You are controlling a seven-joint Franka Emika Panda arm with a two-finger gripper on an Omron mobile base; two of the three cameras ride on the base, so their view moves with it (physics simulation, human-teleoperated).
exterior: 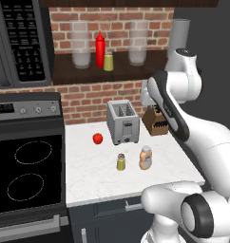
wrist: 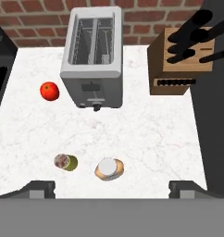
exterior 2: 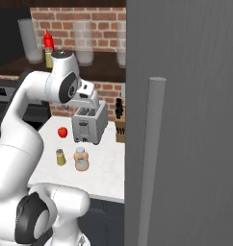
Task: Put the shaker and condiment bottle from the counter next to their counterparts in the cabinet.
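The shaker, squat and yellow-olive with a grey-brown cap, stands near the counter's front. Just to its right is the tan condiment bottle with a white cap. Up on the dark wooden cabinet shelf, the counterparts stand side by side: a red squeeze bottle and a small yellow-green shaker. My gripper hangs high above the counter and looks down at a forward slant. It is open and holds nothing. Both counter items lie below, between its fingertips.
A silver toaster stands behind the two items, with a tomato to its left and a knife block to its right. Clear glass jars flank the shelf pair. Stove and microwave are left; a grey panel stands right.
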